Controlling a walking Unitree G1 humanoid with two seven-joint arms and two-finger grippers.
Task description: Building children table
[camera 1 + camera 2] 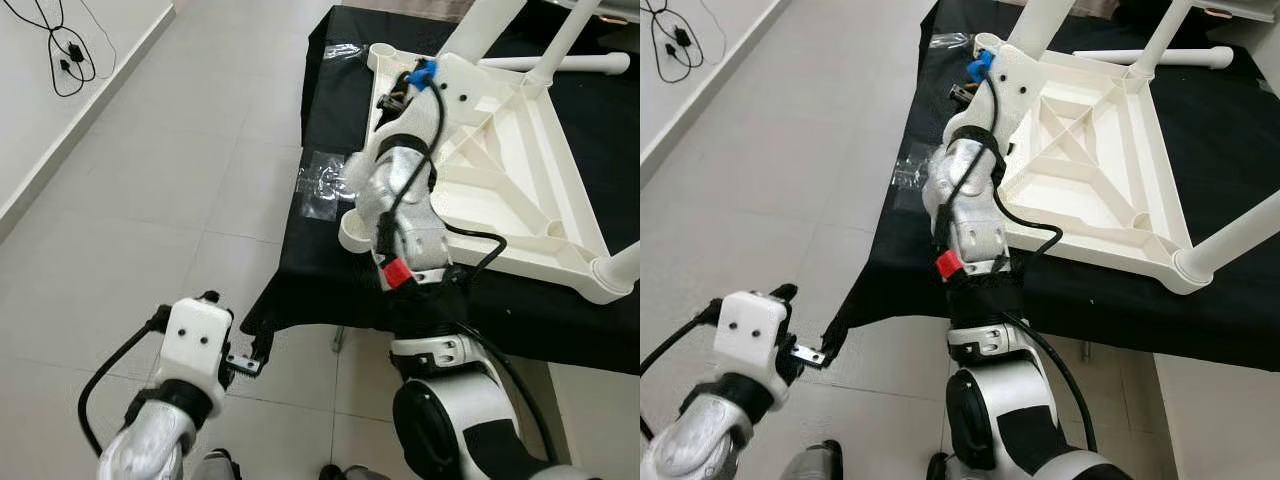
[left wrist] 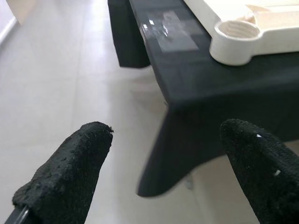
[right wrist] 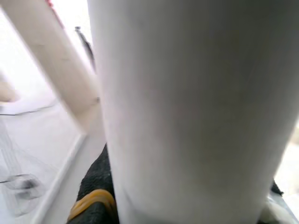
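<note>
While left pincer point(image 2: 163, 172) hangs open (idle), right pincer grips a leg point(image 3: 196, 107), w/ empty socket point(image 1: 358, 232) next.

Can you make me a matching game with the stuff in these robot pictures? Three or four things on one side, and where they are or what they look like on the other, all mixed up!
1. white tabletop
2. clear tape
3. left gripper
4. black cable

A. open, above the floor tiles
B. lying upside down on the black cloth
C. against the wall
D. at the cloth's edge

Pairs: 1-B, 2-D, 3-A, 4-C
</note>
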